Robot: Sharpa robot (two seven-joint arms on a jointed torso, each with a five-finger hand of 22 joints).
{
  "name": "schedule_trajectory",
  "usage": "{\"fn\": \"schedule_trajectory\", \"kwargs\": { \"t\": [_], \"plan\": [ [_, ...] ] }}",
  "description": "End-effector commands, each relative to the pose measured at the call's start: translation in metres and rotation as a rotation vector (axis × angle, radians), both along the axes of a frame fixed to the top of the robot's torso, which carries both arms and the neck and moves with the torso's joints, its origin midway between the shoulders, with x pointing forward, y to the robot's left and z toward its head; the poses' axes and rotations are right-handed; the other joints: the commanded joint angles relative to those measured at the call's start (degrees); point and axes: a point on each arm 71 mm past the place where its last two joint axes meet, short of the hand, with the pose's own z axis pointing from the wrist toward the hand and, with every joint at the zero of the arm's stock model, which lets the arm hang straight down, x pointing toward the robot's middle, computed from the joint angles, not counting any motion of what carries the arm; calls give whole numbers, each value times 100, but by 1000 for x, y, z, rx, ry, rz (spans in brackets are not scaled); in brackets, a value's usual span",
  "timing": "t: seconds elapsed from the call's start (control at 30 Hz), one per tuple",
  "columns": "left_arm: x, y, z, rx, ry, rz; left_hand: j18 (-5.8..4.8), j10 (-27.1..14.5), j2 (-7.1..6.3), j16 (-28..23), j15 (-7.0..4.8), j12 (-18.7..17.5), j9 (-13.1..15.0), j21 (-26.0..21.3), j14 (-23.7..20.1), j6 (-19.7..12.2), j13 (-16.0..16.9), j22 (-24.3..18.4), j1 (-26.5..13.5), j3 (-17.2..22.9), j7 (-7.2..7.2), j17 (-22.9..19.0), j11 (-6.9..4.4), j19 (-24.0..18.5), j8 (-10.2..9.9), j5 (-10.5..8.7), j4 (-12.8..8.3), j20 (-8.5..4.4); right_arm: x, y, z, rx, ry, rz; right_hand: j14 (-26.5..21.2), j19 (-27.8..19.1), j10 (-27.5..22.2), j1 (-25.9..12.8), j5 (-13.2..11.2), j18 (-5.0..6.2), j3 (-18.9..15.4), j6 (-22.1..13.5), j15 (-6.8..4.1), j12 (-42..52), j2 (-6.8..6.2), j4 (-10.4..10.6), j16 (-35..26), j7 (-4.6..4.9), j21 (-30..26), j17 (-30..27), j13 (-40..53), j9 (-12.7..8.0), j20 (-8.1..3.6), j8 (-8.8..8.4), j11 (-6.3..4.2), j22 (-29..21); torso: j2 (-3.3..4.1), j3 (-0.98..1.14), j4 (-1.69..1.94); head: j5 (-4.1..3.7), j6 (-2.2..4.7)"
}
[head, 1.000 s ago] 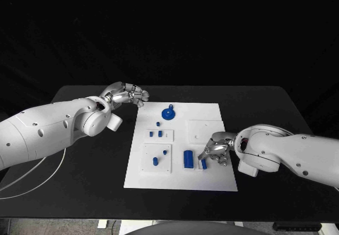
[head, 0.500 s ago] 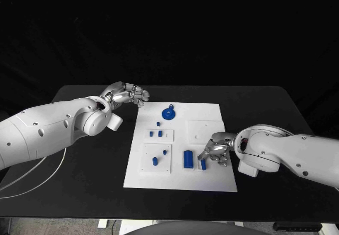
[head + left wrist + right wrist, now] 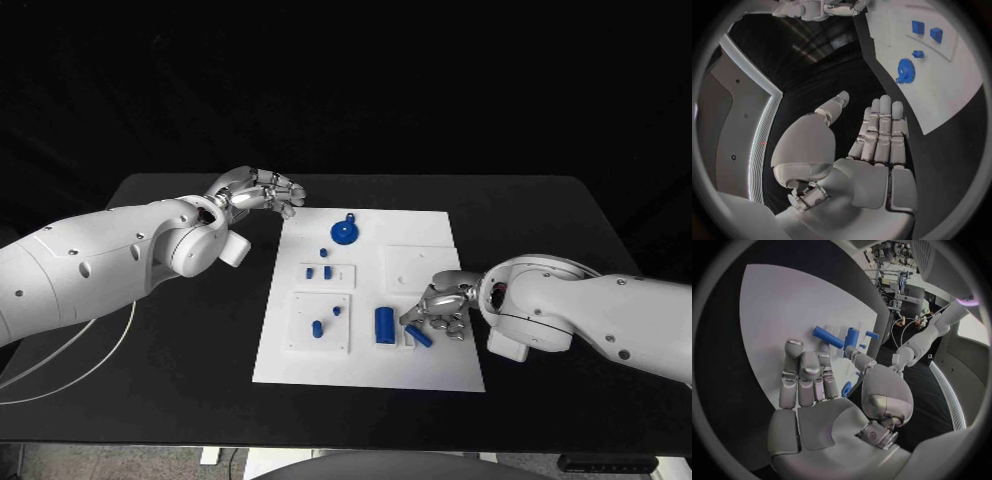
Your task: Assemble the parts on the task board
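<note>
Task board (image 3: 433, 250), unlettered, blue parts (image 3: 385, 324) beside right hand (image 3: 440, 305).

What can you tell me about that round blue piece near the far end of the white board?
The round blue piece is a flat disc with a toothed rim like a gear, which the left wrist view shows. It looks like plastic. It lies on the task board near its far edge, with a small blue knob just beyond it. Neither hand touches it; the left hand hovers off the board nearby.

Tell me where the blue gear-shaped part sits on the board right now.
In the head view the blue gear lies on the far end of the task board, toward its left side, nearest the left hand.
</note>
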Motion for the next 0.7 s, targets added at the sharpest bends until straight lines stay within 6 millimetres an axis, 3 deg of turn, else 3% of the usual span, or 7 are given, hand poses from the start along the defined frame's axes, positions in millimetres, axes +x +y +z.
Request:
{"fn": "schedule_trajectory", "kwargs": {
  "t": [0.03, 0.2, 0.33, 0.47, 0.63, 0.7],
  "plan": [
    [-1, -2, 1, -9, -1, -14, 79, -29, -13, -23, 11, 35, -9, -20, 14, -28, 5, 6, -44, 0, 56, 8, -18, 28, 27, -19, 28, 18, -4, 2, -3, -12, 26, 32, 7, 18, 27, -62, -26, 58, 5, 23, -27, -29, 16, 34, -3, -2, 12, 5, 8, -1, -38, 28, 5, 90, 1, 0, 2, -3, 1],
    [0, -2, 1, -9, -1, -14, 79, -29, -13, -24, 11, 34, -10, -21, 14, -28, 5, 7, -43, 0, 55, 9, -18, 28, 29, -19, 29, 18, -4, 2, -3, -15, 31, 36, 6, 18, 26, -58, -25, 58, 17, 20, -29, -30, 15, 30, -3, -4, 13, 6, 10, 0, -45, 30, 3, 90, 1, -1, -3, -1, -3],
    [0, -1, 1, -9, -1, -13, 80, -29, -13, -25, 11, 34, -12, -22, 14, -29, 5, 8, -41, 1, 55, 10, -18, 29, 30, -19, 29, 18, -3, -1, -4, -18, 28, 31, 8, 14, 26, 114, -4, 58, 128, 11, -29, -33, 33, -114, -4, -3, 20, 4, 18, -3, -64, 34, 4, 95, 0, -2, 1, -4, -4],
    [0, -1, 1, -8, -1, -13, 80, -29, -13, -26, 11, 34, -13, -23, 15, -29, 5, 9, -41, 1, 55, 11, -18, 29, 31, -19, 29, 18, -2, -4, -3, -43, -9, 47, 6, 8, 7, 172, -7, 58, 113, -24, -18, -46, -172, -218, -16, 12, 20, -3, 23, -15, -56, 23, 18, 92, 0, 0, 1, -8, -3],
    [0, -1, 1, -8, -1, -13, 79, -29, -13, -27, 11, 34, -14, -24, 15, -29, 5, 10, -42, 1, 56, 13, -18, 29, 32, -20, 31, 18, 1, -7, -1, -59, -53, 60, 1, 18, -25, 76, -27, 57, 49, -87, -7, -65, -619, -78, -33, 30, 4, -11, 30, -17, -49, 9, 37, 73, 0, 2, -4, -13, 3],
    [0, -1, 1, -8, -1, -13, 79, -29, -13, -27, 11, 34, -15, -24, 15, -30, 5, 10, -42, 1, 56, 13, -18, 29, 32, -20, 31, 18, 2, -8, -1, -55, -55, 59, -9, 3, -54, -2, -24, 58, -99, -128, 3, -70, -646, -60, -36, 40, -3, -9, 39, -11, -49, 1, 48, 74, 1, 3, -5, -14, 10]
  ]
}}
